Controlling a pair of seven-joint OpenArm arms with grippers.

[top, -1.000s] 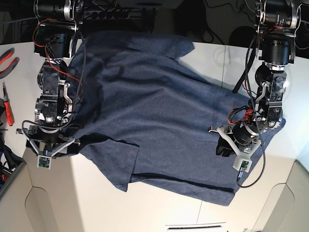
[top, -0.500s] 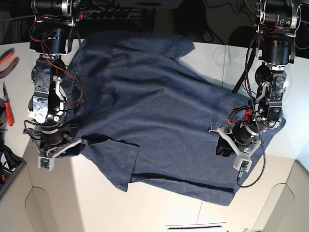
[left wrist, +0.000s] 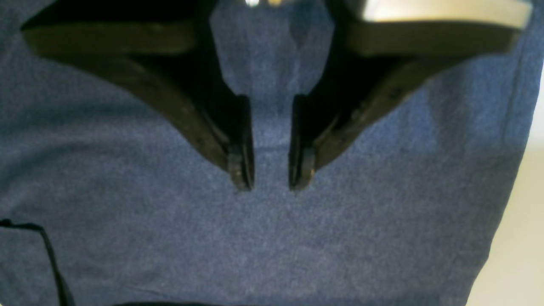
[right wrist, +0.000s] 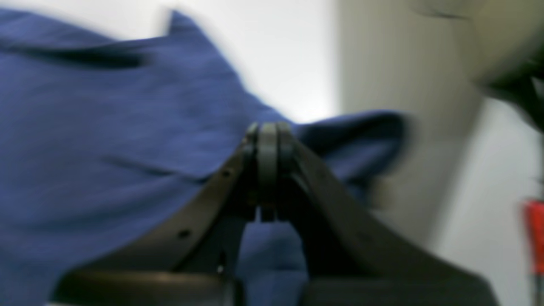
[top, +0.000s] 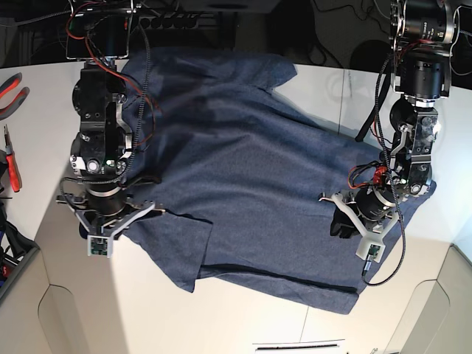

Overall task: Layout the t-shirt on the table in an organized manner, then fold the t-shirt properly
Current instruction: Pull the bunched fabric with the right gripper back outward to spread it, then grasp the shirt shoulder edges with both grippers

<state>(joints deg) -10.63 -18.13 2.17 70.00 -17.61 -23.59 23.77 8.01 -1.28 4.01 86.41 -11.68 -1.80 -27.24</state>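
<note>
Across the white table (top: 243, 324) lies the t-shirt (top: 251, 177), navy, rumpled, sleeve folded at front, far edge at the table's back. L gripper (left wrist: 271, 170) hovers above cloth near the hem, jaws narrowly apart, nothing between. R gripper (right wrist: 267, 140) jaws pressed together over a raised shirt corner; can't tell if cloth is pinched. Red pliers (top: 10, 92) at side; dark room and cables behind.

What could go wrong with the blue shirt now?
The right gripper looks shut with no cloth clearly between its tips, so it may have missed the t-shirt and lift nothing. The left gripper hovers over the cloth with jaws apart; moving lower could drag and wrinkle it. One edge hangs near the table rim and might slide off.
</note>
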